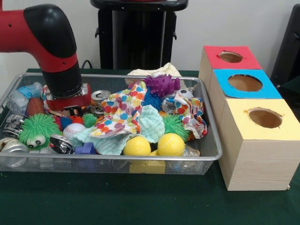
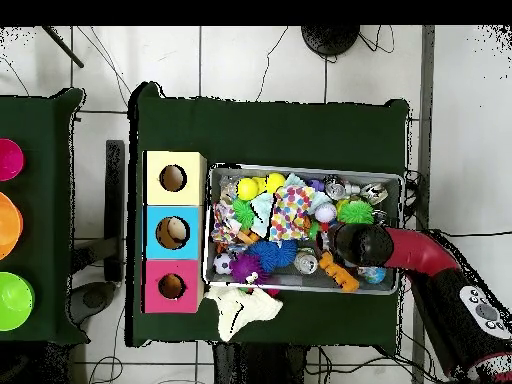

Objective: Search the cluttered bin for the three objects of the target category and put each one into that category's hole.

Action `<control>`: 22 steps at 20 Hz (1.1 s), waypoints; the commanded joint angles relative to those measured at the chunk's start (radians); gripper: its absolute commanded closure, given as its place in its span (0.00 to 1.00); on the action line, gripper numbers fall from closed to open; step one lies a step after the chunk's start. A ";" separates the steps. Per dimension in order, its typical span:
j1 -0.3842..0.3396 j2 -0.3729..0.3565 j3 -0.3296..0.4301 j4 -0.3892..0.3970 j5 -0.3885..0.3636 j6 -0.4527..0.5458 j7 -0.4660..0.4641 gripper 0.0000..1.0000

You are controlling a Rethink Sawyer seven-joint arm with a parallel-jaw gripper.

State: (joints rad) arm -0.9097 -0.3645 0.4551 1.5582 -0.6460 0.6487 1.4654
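Arm (image 1: 58,61) down in left end of cluttered bin (image 1: 206,157)

A wide, shallow silver wire-mesh bin (image 1: 206,157) sits flat on a green table, heaped with toys, balls and cloths. Beside it stand three wooden boxes (image 1: 257,154) in a row, topped red, blue and yellow, each with a round hole.

Red-and-black arm (image 1: 49,44) angled down from the upper left — wrist vertical, its end sunk low.
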 commanded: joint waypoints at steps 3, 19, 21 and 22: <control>0.092 0.012 0.097 -0.209 -0.055 0.112 -0.239 1.00; 0.196 0.057 0.081 -0.187 -0.033 0.045 -0.048 1.00; 0.209 0.049 0.070 -0.153 -0.031 0.016 -0.001 1.00; 0.217 0.046 0.063 -0.135 -0.029 0.001 0.024 1.00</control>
State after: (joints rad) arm -0.7351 -0.3346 0.4701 1.4373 -0.6715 0.7727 1.4652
